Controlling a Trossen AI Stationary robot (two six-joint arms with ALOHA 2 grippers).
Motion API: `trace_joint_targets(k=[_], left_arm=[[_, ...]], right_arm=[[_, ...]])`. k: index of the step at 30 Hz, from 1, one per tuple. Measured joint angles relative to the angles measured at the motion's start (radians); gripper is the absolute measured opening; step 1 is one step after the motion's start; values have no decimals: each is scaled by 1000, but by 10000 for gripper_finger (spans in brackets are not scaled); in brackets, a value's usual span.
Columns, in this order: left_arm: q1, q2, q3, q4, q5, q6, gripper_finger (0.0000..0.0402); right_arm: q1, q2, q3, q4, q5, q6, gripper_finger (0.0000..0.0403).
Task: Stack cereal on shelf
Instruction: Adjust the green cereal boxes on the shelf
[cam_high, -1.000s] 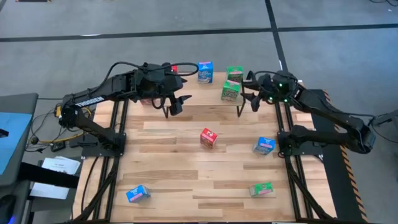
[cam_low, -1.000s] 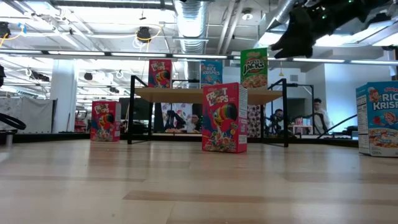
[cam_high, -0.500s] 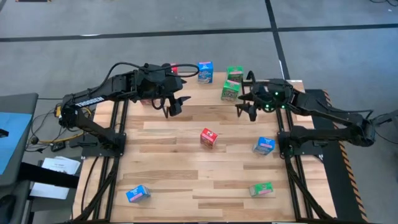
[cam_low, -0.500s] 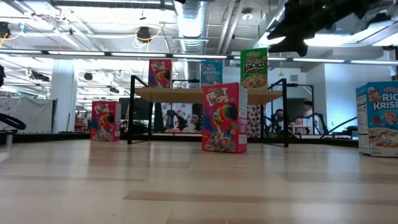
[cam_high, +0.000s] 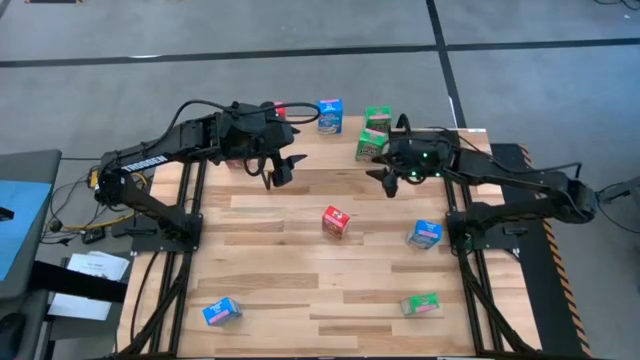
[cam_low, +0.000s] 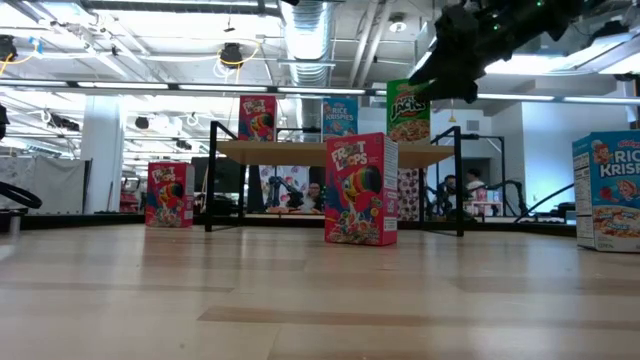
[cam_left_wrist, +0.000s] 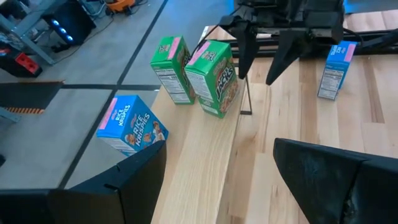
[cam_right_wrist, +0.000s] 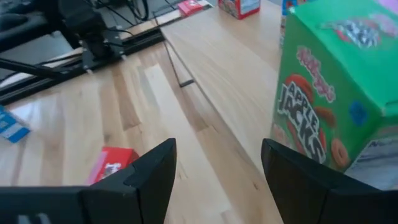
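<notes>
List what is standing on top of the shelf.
On the shelf stand a red cereal box, a blue one and two green ones. The left arm hides part of the shelf's left end.

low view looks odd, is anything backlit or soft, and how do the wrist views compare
Low view: the bright ceiling lights backlight the right end effector into a dark silhouette, and the near slatted wooden tabletop looks soft. Right wrist view: the close green cardboard Apple Jacks box is blurred and cropped. Left wrist view: evenly lit, with the blue Rice Krispies box readable.
</notes>
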Motion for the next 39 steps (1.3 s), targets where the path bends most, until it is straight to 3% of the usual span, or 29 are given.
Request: trace_joint_targets(k=[11, 21, 34, 39], left_arm=[[0, 0, 0, 0, 0, 10, 286], [0, 0, 0, -1, 0, 22, 286], [0, 0, 0, -1, -4, 23, 286], [0, 0, 0, -1, -53, 50, 286]], right_arm=[[-11, 34, 0, -10, 128, 3, 260], [-33, 33, 0, -3, 141, 26, 260], [79, 33, 0, 33, 122, 119, 260], [117, 33, 0, 33, 123, 186, 260]])
